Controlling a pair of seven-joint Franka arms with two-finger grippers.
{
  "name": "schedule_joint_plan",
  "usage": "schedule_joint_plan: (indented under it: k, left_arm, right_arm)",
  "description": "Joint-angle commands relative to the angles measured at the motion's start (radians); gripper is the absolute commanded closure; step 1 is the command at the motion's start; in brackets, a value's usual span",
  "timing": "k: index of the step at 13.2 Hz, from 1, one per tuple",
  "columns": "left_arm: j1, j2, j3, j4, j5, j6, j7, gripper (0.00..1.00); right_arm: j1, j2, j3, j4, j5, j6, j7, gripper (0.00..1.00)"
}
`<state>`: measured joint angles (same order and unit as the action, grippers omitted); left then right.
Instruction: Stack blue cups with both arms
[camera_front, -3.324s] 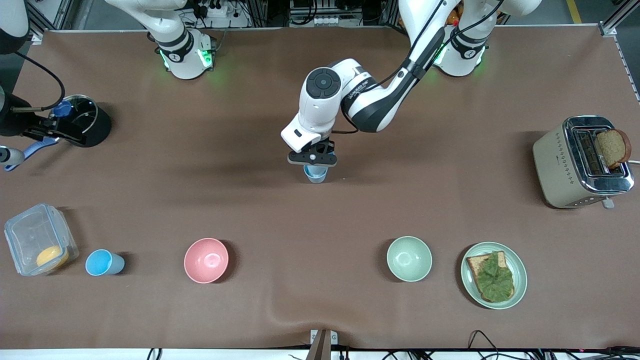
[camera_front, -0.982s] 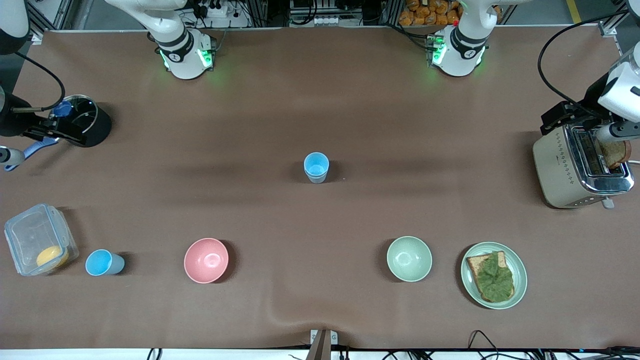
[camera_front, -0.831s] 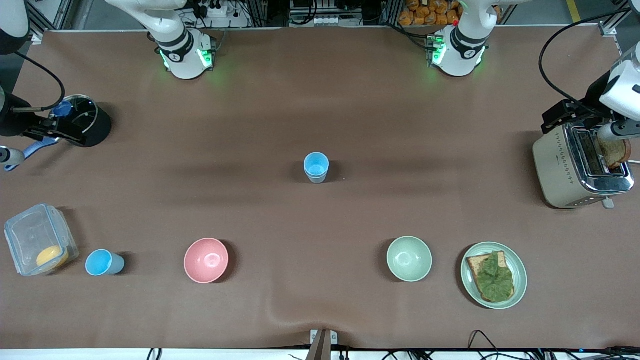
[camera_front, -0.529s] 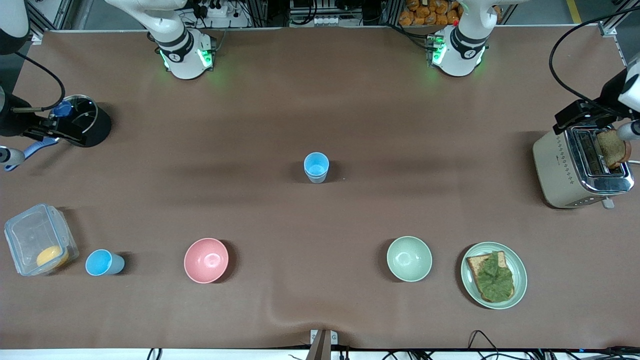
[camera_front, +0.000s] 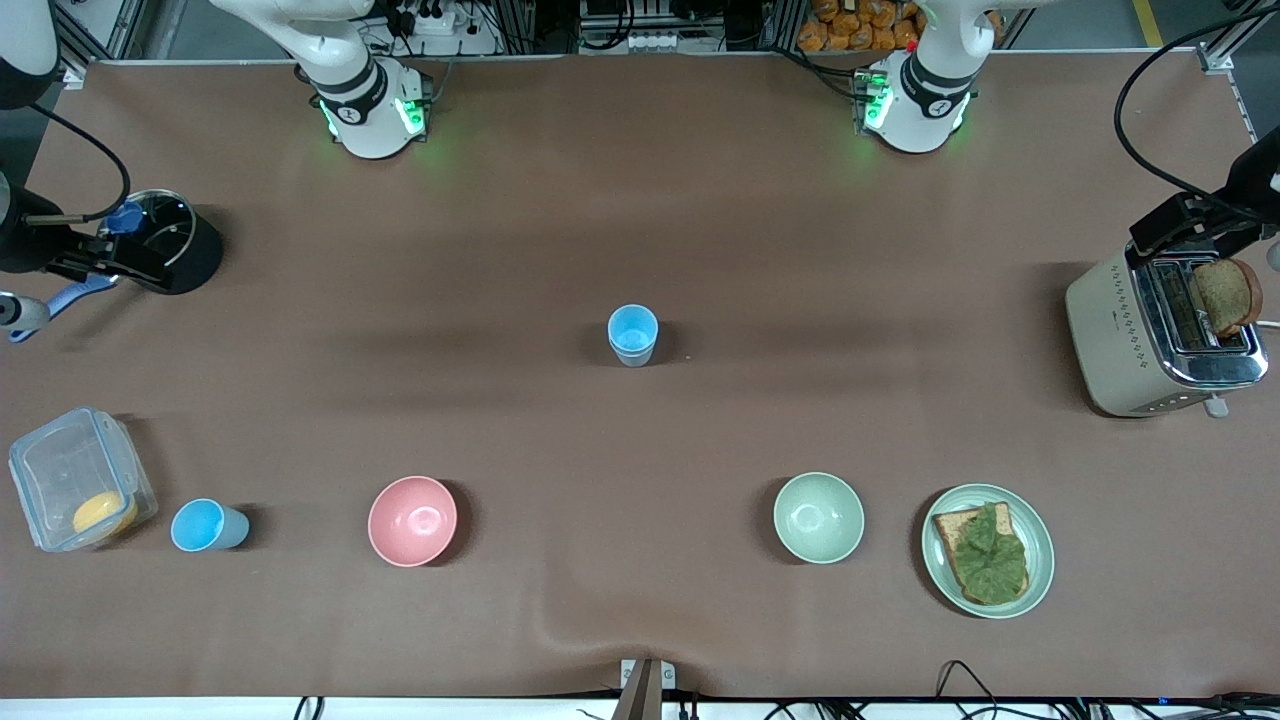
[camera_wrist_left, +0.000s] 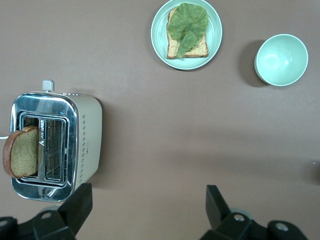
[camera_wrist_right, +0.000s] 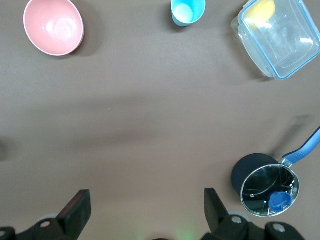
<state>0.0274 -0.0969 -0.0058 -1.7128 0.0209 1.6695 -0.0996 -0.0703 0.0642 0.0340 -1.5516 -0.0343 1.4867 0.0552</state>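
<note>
Two blue cups stand upright mid-table, one nested in the other, with nothing touching them. A third blue cup stands alone near the front camera, between the clear container and the pink bowl. My left gripper hangs open and empty over the toaster's edge at the left arm's end of the table. My right gripper waits open and empty beside the black pot at the right arm's end.
A toaster holds a bread slice. A plate with toast and lettuce, a pale green bowl and a pink bowl line the table's near side. A clear container and black pot sit at the right arm's end.
The left gripper has let go of the cup on the middle stack and drawn back to the toaster, still sliding toward its end of the table. The right arm has stayed put.
</note>
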Motion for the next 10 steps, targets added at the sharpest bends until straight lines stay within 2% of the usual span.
schedule_joint_plan:
  k: [1, 10]
  left_arm:
    - [0.011, 0.013, -0.008, 0.027, -0.007, -0.024, 0.003, 0.0]
    - [0.012, 0.016, -0.008, 0.03, -0.006, -0.024, 0.005, 0.0]
  right_arm:
    - [-0.006, 0.002, 0.009, 0.008, -0.018, -0.009, -0.005, 0.0]
    - [-0.006, 0.002, 0.009, 0.008, -0.016, -0.016, 0.0, 0.0]
